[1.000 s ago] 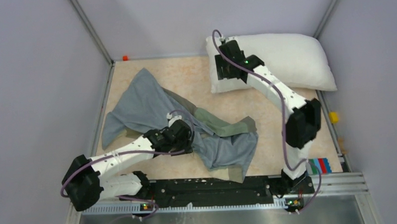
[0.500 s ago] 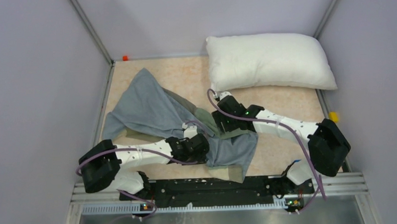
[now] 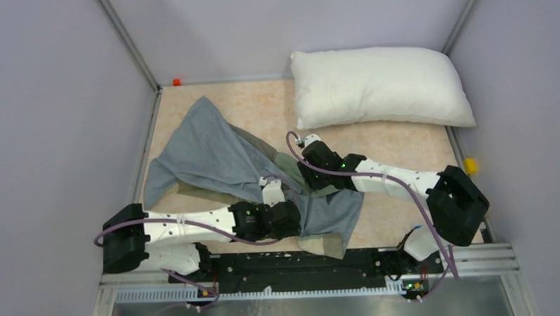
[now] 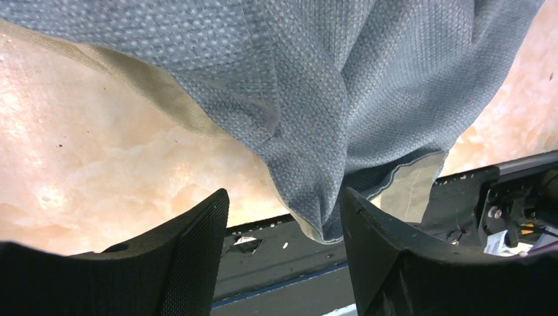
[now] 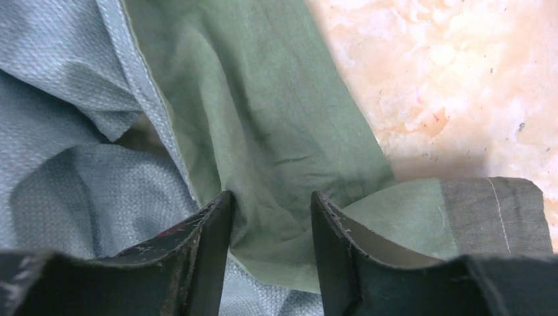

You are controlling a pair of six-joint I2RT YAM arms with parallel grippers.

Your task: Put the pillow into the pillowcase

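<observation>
On the beige surface (image 3: pixel 261 109) the wrinkled grey-blue pillowcase (image 3: pixel 206 150) sags between fingers of the released left hand (image 4: pixel 281 194); the right hand (image 5: pixel 270 197) grip unclear

The pillow (image 3: pixel 380 84), at one o'clock, is plain white. The pillowcase (image 3: pixel 214 157) is grey-blue with a fine dotted weave outside and olive-green inside. The table (image 3: pixel 261 106) is marbled peach-cream. The left arm (image 3: pixel 188 223) and right arm (image 3: pixel 397 178) are white with black joints.

table (image 3: pixel 261 102): pale marbled top | pillow (image 3: pixel 380 84): far right corner | pillowcase (image 3: pixel 206 150): crumpled, left to centre
</observation>
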